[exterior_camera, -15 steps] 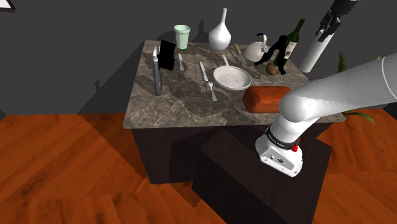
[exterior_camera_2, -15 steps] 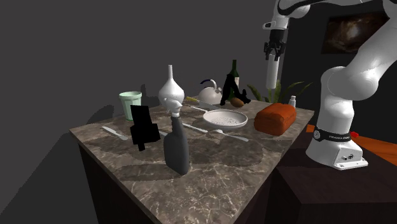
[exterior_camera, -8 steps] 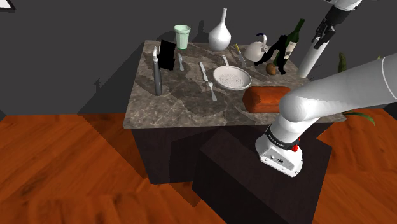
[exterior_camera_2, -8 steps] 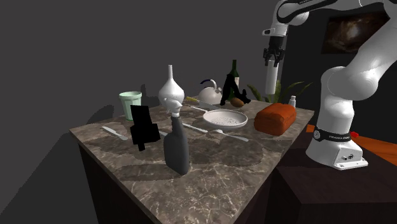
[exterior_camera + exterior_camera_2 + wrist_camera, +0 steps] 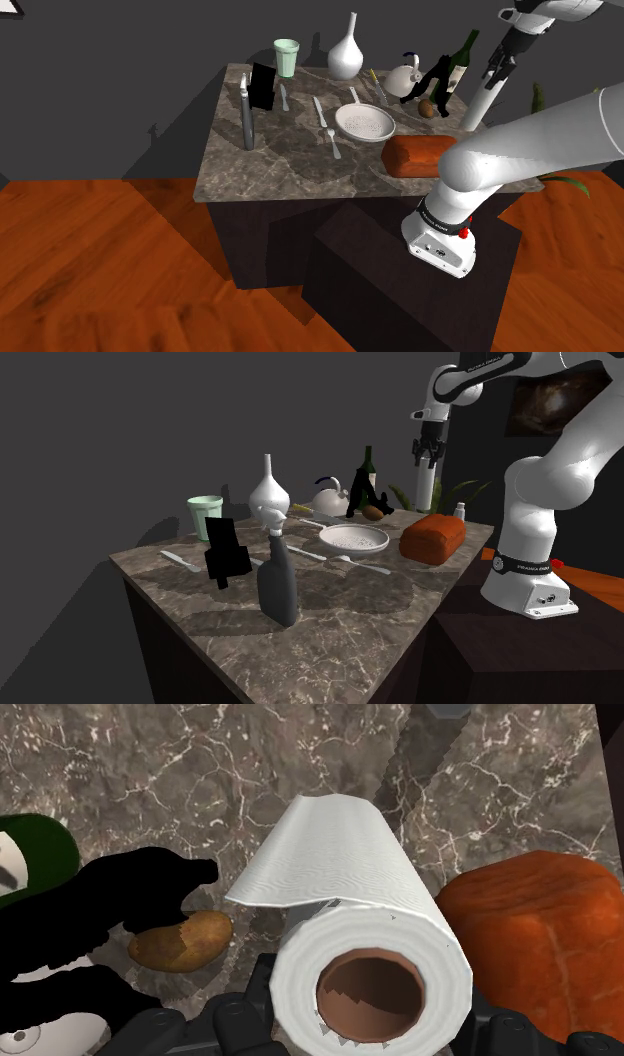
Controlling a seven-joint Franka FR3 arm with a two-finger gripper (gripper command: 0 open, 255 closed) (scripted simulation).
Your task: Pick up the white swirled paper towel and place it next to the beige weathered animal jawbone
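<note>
My gripper (image 5: 503,62) is shut on the top of a white paper towel roll (image 5: 481,100), which hangs upright near the marble table's (image 5: 290,160) far right corner in the shoulder view. In the second exterior view the gripper (image 5: 430,448) holds the roll (image 5: 425,482) behind the loaf. The wrist view looks down the roll (image 5: 345,894), its brown core facing me and a loose sheet edge lifted. A black jagged shape (image 5: 430,80), apparently the jawbone, stands by the wine bottle; below the gripper it (image 5: 120,904) lies beside the roll.
A red-brown loaf (image 5: 418,155) lies just in front of the roll. A potato (image 5: 180,942), a green wine bottle (image 5: 461,60) and a white kettle (image 5: 404,76) crowd the black shape. A white colander (image 5: 365,123), cutlery, a vase (image 5: 346,50) and a grey bottle (image 5: 246,115) stand further left.
The gripper has come down with the roll and shifted a little towards the shoulder view's left, closer to the table top. Nothing on the table has moved.
</note>
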